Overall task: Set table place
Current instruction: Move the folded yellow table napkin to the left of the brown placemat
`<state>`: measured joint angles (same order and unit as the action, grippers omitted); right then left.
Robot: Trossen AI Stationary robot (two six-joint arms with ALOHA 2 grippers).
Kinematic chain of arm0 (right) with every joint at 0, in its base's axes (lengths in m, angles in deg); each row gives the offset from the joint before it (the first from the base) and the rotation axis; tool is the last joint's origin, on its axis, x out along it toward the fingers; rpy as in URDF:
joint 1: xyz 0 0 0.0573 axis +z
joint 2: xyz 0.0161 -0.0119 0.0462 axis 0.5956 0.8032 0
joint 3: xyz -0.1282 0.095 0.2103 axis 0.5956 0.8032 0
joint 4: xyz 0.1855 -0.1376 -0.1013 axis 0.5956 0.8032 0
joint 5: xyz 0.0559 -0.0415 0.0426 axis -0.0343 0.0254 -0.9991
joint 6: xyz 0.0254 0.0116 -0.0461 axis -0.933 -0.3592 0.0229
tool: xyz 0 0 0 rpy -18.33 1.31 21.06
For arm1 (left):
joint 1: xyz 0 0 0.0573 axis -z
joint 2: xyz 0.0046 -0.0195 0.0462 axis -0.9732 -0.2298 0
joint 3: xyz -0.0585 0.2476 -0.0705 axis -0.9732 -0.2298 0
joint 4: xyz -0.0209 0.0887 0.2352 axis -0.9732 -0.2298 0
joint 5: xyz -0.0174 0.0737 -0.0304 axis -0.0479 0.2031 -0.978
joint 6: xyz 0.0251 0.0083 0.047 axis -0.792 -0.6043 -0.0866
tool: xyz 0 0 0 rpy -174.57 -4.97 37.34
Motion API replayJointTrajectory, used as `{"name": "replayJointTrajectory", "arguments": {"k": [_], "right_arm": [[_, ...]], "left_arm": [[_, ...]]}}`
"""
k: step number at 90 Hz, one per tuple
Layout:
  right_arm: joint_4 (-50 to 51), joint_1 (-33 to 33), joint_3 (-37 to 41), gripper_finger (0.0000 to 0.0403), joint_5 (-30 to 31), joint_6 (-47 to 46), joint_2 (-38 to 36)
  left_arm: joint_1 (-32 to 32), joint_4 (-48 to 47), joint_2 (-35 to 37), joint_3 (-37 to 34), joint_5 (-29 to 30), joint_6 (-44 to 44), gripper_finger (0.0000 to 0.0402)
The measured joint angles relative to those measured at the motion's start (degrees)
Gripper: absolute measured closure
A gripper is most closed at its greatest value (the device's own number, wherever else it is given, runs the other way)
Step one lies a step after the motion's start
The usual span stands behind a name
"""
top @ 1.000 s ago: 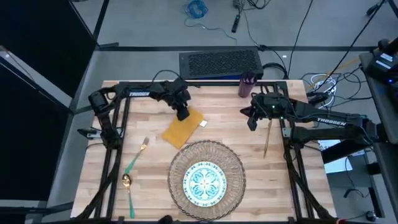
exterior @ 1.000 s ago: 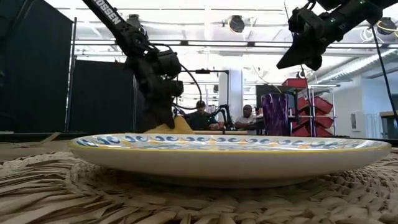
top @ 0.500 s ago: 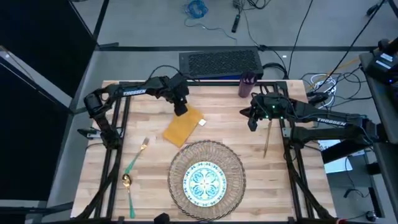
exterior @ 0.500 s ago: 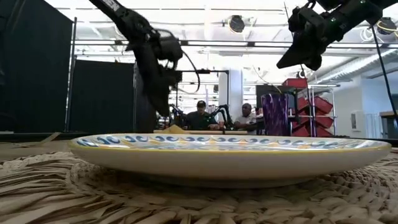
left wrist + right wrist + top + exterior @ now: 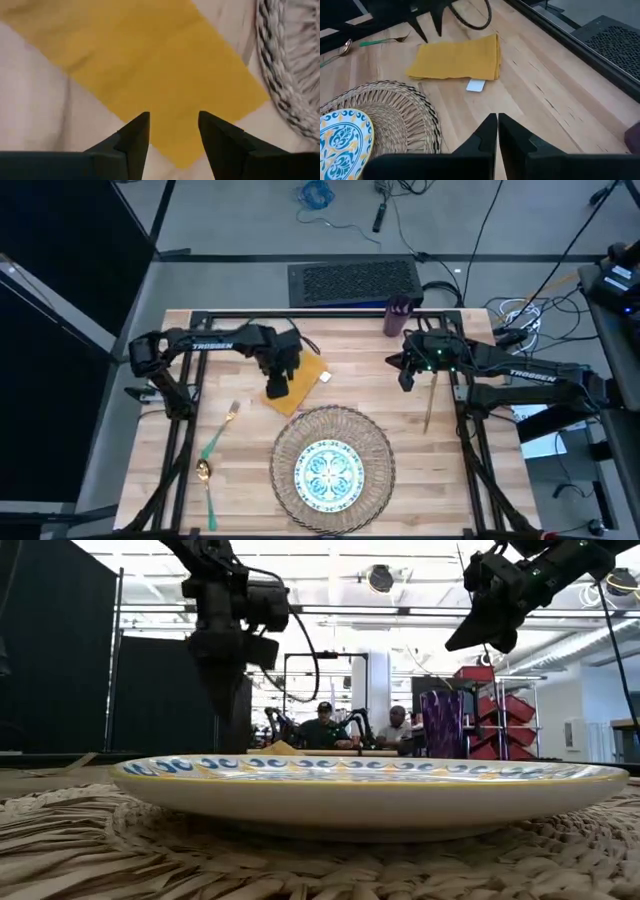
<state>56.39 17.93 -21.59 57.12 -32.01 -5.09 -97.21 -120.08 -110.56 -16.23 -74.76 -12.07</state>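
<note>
high view, left hand [image 5: 277,389] moved over napkin [image 5: 300,384]

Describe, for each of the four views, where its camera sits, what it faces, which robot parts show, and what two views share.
High: overhead, straight down on the table; both arms, left gripper over the napkin, right gripper.
Low: table-top height, facing the plate; both arms above.
Left wrist: down on the napkin; own open fingers.
Right wrist: across the table; own shut fingers.
Shared: both wrist views show the napkin and placemat.
</note>
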Motion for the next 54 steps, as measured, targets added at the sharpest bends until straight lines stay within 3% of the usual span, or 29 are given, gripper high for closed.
{"name": "replayJointTrajectory", "arguments": {"k": [15, 30, 54], "right_arm": [[0.2, 0.0, 0.0, 0.0403, -1.21, -1.07, 0.0], [-0.08, 0.86, 0.0, 0.0403, -1.38, -1.2, 0.0], [-0.31, 2.77, 0.0, 0.0403, -1.38, -1.38, 0.0]], "left_arm": [[-0.03, 2.32, 0.04, -2.97, -0.76, 2.54, 0.0245], [-3.13, 3.13, 0.02, -4.76, 6.47, 9.59, 0.0245], [-9.25, 6.16, 0.06, -6.64, 2.64, 14.2, 0.0245]]}}
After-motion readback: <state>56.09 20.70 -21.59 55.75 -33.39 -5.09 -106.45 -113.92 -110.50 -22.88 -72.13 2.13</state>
